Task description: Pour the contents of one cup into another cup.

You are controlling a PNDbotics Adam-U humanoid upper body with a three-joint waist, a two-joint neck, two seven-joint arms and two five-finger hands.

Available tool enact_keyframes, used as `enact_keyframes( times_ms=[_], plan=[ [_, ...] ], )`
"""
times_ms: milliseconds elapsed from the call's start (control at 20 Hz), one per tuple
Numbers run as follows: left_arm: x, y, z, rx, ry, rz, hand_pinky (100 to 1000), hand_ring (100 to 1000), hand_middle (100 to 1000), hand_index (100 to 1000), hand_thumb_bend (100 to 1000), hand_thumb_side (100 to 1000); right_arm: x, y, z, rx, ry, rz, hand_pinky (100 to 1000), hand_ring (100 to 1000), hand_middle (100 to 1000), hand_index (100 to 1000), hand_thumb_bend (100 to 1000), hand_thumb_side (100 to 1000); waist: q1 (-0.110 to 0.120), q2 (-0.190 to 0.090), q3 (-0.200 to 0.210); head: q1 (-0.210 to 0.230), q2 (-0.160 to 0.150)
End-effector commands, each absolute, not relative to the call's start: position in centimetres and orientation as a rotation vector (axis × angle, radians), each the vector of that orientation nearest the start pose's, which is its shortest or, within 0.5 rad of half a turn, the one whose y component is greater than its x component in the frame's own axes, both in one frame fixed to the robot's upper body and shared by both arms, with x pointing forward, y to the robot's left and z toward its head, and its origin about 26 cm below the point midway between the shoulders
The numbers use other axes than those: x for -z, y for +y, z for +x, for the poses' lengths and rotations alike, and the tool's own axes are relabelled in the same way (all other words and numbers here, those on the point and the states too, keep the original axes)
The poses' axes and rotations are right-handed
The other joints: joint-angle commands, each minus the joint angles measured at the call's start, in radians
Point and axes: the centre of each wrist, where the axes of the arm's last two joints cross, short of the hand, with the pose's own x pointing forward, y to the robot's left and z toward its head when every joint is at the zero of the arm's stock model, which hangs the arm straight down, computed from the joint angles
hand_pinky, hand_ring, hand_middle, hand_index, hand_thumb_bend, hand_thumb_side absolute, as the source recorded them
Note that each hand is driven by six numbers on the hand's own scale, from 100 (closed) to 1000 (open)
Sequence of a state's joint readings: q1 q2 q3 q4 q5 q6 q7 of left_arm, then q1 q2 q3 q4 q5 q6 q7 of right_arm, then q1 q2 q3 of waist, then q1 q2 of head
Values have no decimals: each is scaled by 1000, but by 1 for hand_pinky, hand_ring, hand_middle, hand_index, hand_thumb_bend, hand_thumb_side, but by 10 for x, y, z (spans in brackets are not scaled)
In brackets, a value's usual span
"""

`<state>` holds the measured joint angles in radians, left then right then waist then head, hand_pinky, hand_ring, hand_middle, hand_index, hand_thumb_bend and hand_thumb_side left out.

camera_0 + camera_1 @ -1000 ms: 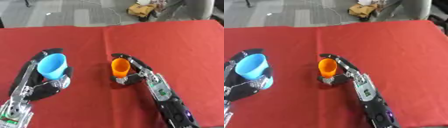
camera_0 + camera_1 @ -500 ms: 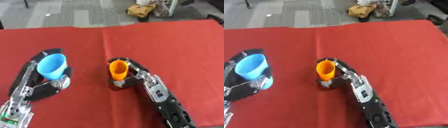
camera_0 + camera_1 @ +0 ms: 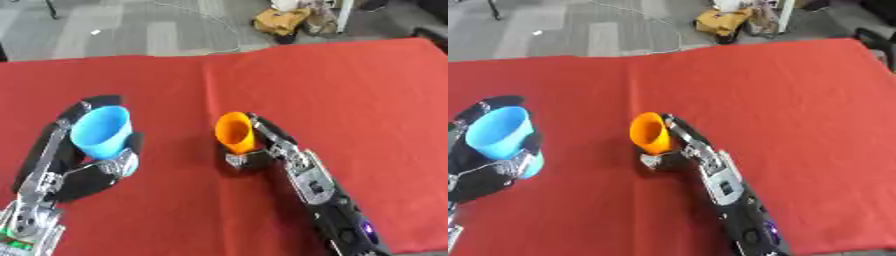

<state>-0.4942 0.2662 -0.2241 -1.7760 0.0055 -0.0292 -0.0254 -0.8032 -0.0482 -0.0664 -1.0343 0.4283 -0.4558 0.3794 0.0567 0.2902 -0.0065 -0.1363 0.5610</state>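
A blue cup (image 3: 101,132) stands upright at the left, held off the red table by my left hand (image 3: 86,172), whose fingers and thumb curl round it. In the middle an orange cup (image 3: 235,132) leans its mouth toward the left. My right hand (image 3: 271,145) is shut on it, fingers behind it and thumb under its base. The two cups are apart, with bare cloth between them. What is inside either cup does not show.
The red tablecloth (image 3: 350,95) covers the whole table, its far edge running across the top. Beyond it lie a grey floor, a cable and a yellow-brown bag (image 3: 284,20).
My right hand has carried the orange cup slightly left and tipped it further toward the blue cup. The left hand and the blue cup have stayed in place.
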Motion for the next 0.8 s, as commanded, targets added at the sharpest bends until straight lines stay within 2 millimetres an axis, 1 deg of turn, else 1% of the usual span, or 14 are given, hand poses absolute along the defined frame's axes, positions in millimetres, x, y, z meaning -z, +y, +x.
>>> enact_keyframes(
  times_ms=[50, 250, 400, 600, 800],
  plan=[
    [-205, 192, 340, 633, -2254, -81, 464, 589, 599, 771, 106, 100, -147, -165, 457, -1029, -2136, 17, 810, 660, 307, 736, 100, 100, 1, -27, 1, -6, -3],
    [-221, 202, 337, 688, -2283, -54, 462, 588, 598, 773, 134, 100, -158, -154, 452, -1072, -2157, 106, 809, 660, 309, 736, 100, 100, 5, -31, 3, -9, -3],
    [-235, 208, 333, 743, -2314, -34, 461, 588, 597, 775, 164, 100, -164, -142, 448, -1125, -2157, 191, 811, 665, 312, 741, 100, 100, 7, -34, 4, -11, -4],
    [-251, 213, 328, 825, -2351, -11, 455, 583, 592, 777, 201, 100, -166, -124, 442, -1201, -2127, 337, 814, 671, 315, 747, 100, 100, 9, -34, 3, -12, -7],
    [-263, 213, 326, 899, -2388, 11, 447, 573, 584, 778, 234, 100, -161, -109, 438, -1211, -2058, 509, 817, 670, 317, 735, 100, 100, 9, -33, 0, -10, -10]
  ],
)
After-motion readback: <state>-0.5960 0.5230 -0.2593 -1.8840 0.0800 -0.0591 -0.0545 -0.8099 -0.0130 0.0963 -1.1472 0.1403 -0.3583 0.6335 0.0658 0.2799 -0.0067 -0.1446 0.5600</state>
